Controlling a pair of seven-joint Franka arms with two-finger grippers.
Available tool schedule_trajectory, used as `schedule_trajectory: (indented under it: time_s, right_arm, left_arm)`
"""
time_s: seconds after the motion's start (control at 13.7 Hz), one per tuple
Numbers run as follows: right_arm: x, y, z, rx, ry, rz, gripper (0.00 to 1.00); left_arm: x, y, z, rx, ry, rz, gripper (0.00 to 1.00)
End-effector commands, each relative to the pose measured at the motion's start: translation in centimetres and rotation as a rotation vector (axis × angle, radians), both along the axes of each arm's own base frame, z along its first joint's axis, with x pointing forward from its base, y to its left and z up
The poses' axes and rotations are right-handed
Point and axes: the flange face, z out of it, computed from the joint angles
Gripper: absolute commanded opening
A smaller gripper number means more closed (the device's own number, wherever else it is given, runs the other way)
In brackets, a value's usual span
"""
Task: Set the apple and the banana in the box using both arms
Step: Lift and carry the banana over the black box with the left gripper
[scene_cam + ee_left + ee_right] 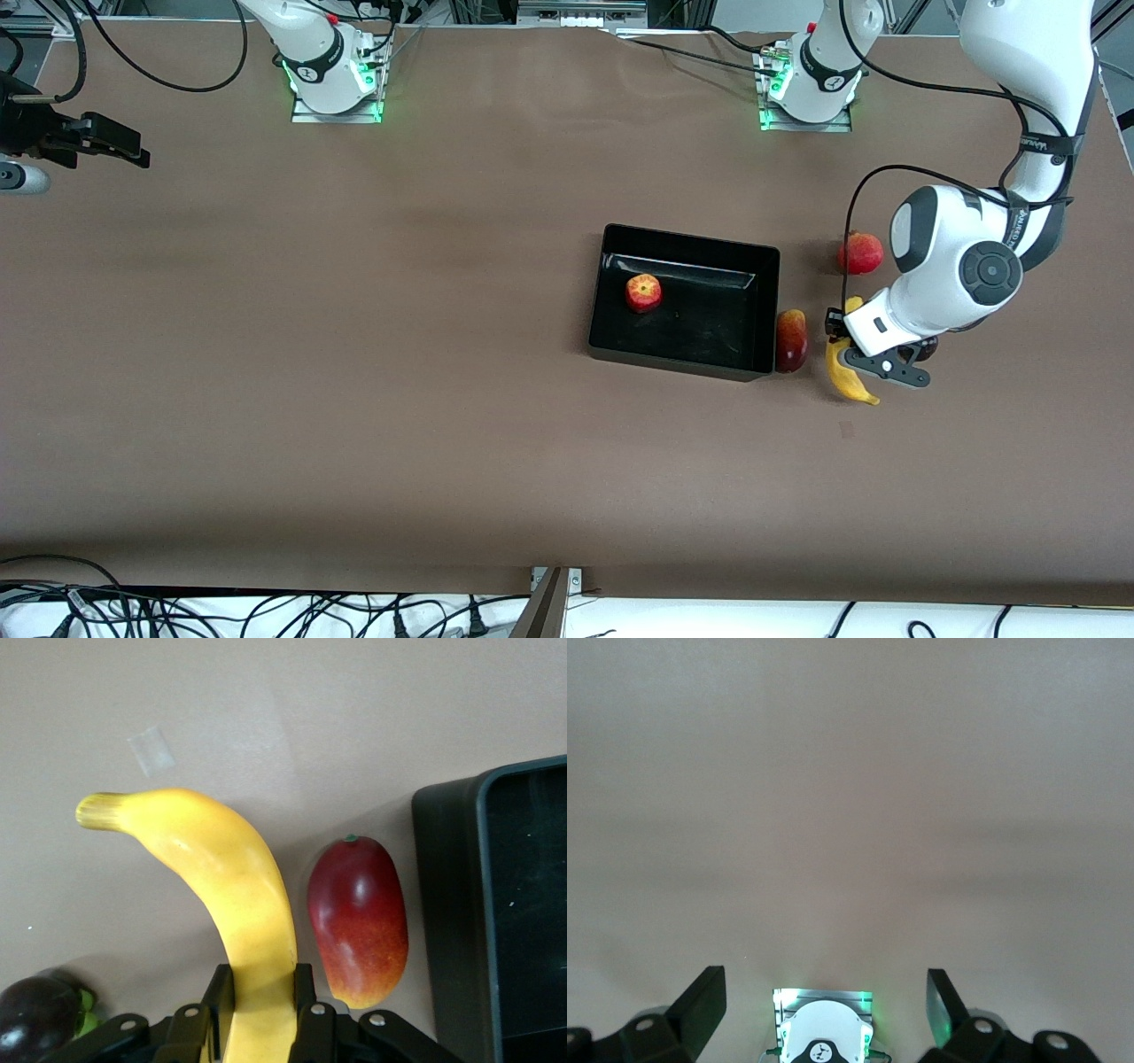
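A glossy black rectangular plastic box (684,302) with low walls is sitting on the brown table (354,372), and a small round red apple with yellowish streaks (643,292) is lying inside it, toward the right arm's end of the box. Just beside the box, at its wall toward the left arm's end, an elongated red and yellow mango (791,340) is lying on the table. The long curved yellow banana (229,904) is up off the table beside the mango, and the left gripper (263,1014) is clamping its black fingers on the banana's middle (fingers pressing both sides). A dark purple round fruit (37,1014) is lying near the gripper. A plain red round fruit (860,252) is resting farther from the front camera than the banana. The right gripper (826,1001) is waiting with jaws wide apart over the table at the right arm's end.
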Motion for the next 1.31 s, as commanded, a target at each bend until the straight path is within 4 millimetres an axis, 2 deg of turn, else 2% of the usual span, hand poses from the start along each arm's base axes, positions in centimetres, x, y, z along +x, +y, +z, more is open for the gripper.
schedule_trajectory:
  time_s: [0.0, 0.15, 0.29, 0.51, 0.73, 0.95, 1.24]
  right_arm:
    - [0.2, 0.0, 0.6, 0.005, -0.003, -0.002, 1.00]
    - [0.3, 0.0, 0.5, 0.005, -0.001, -0.002, 1.00]
    - [0.2, 0.0, 0.5, 0.005, -0.003, -0.002, 1.00]
    - [0.2, 0.0, 0.5, 0.005, -0.003, -0.002, 1.00]
    - [0.2, 0.0, 0.5, 0.005, -0.003, -0.002, 1.00]
    - [0.2, 0.0, 0.5, 0.005, -0.003, -0.002, 1.00]
    - [0.2, 0.0, 0.5, 0.005, -0.003, -0.002, 1.00]
  left_arm:
    - [-0.5, -1.1, 1.3, -0.009, 0.017, 0.041, 0.00]
    - [-1.2, -4.8, 4.3, -0.052, 0.053, 0.072, 0.00]
    - [-2.4, -7.9, 5.9, -0.041, 0.084, 0.132, 0.00]
    - [-4.4, -13.6, 5.7, -0.044, 0.114, 0.209, 0.00]
    - [-6.7, -18.5, 4.5, -0.030, 0.162, 0.359, 0.00]
    - [-7.6, -21.1, 2.8, -0.010, 0.191, 0.471, 0.00]
    - [-6.9, -21.5, -0.2, -0.026, 0.164, 0.486, 0.00]
